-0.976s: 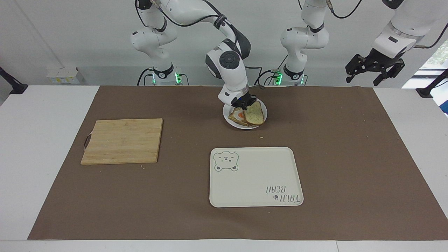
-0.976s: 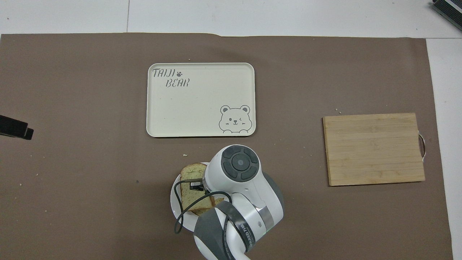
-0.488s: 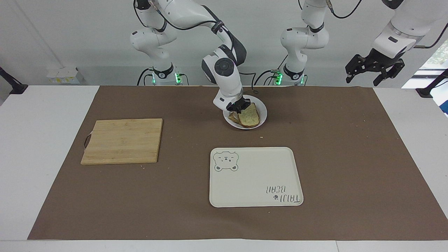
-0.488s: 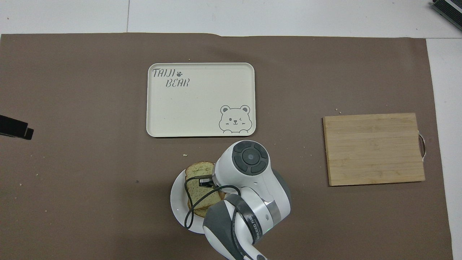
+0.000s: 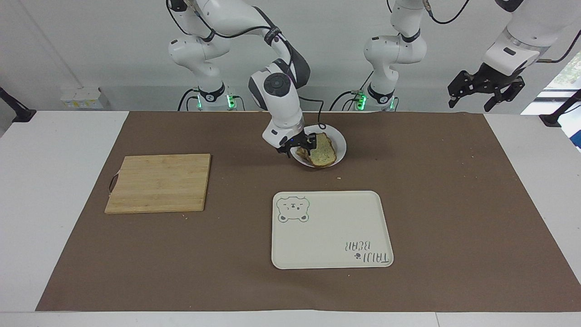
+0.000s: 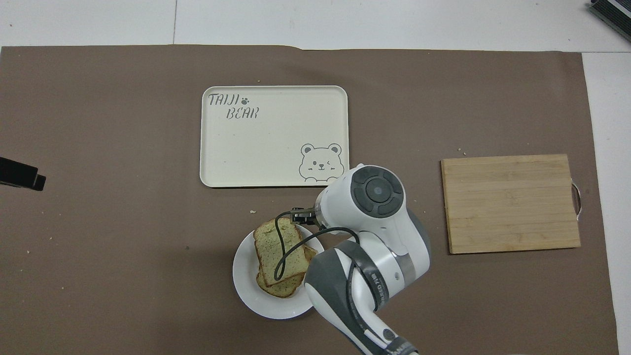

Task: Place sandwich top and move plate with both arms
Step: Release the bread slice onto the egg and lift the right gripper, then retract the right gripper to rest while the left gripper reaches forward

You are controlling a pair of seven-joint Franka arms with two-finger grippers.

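Brown paper mat (image 5: pixel 431 190) covered the white table, white wall up top. My right gripper (image 5: pixel 297 146) hung open, empty, at the round white plate's (image 5: pixel 339 141) rim; speckled bread slice (image 5: pixel 321 150) lay stacked there. Left gripper (image 5: pixel 484 91) waited open.

We found the small round white plate (image 5: pixel 339 141) on the tabletop (image 5: pixel 454 204) close to the robots, with the speckled bread slice (image 6: pixel 276 249) lying on a toasted slice (image 6: pixel 286 290) in it. The cream rectangular tray with a bear drawing (image 5: pixel 331 229) sat farther from the robots than the plate. The bamboo cutting board (image 5: pixel 160 182) lay toward the right arm's end, well apart from both.
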